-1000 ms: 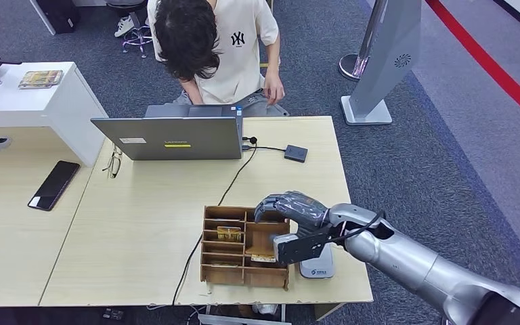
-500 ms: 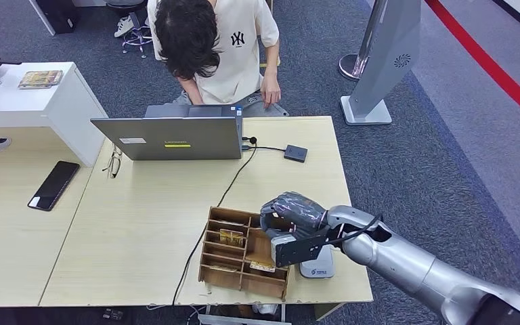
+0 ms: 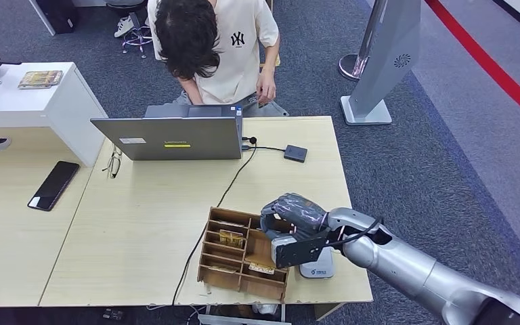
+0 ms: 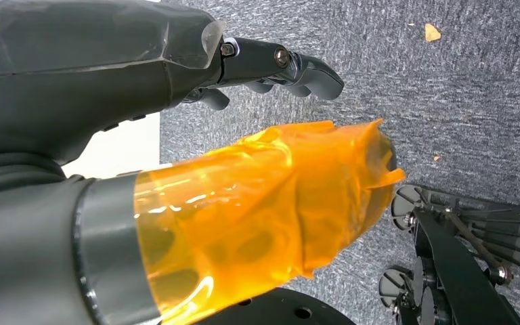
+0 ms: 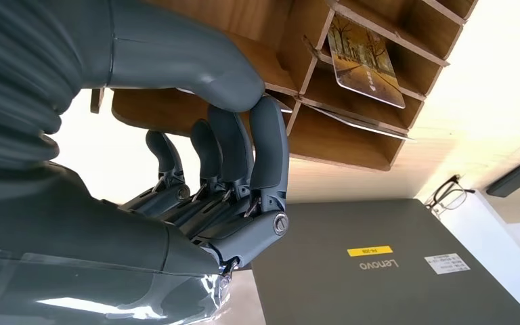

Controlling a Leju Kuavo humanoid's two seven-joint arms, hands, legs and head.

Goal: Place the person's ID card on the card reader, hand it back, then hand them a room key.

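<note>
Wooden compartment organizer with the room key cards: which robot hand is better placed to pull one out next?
Right. The right robot hand is already at the wooden compartment organizer; the left robot hand hangs over grey carpet.

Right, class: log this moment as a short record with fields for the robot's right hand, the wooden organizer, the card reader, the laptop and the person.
right hand: reaches into the far right part of the organizer, fingers curled at a compartment wall; whether it holds a card cannot be told
wooden organizer: slotted box on the table's near edge, cards in several slots
card reader: white, beside the organizer, partly under the right wrist
laptop: open at the table's far side, its lid's back toward the robot
person: seated behind the laptop, head bowed
</note>
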